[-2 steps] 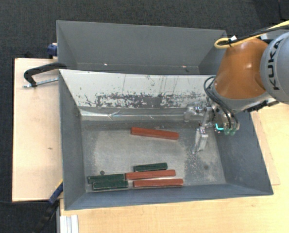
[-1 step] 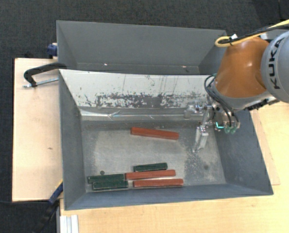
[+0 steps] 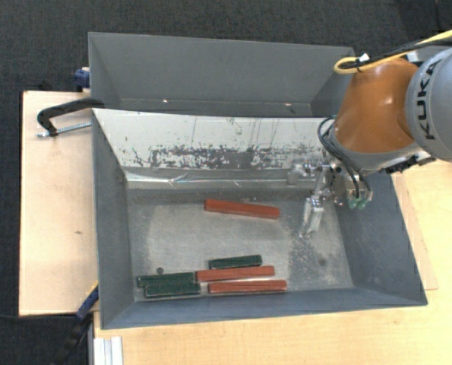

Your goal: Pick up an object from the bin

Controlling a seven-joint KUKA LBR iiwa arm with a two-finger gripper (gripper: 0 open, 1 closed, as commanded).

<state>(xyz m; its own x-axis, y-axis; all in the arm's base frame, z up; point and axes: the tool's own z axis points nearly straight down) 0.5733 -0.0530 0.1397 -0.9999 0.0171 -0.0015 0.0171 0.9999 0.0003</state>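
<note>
One reach from the right sets my claw point(image 3: 311, 223) pointing down, close to the floor at the right side of the bin point(image 3: 112, 226). I cannot tell how far open it is. A red-brown bar point(image 3: 241, 209) lies just left of it, apart. A cluster of green and red bars point(image 3: 235, 274) hugs the front wall.

Lone bar point(image 3: 241, 209) central in bin point(image 3: 108, 226) — bar cluster point(image 3: 226, 274) in front.

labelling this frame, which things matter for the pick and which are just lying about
In play: gripper, over bare floor at the right of the bin; red bar mid-bin, nearest it.
Lying about: green bar, two red bars, dark green block, by the front wall.
</note>
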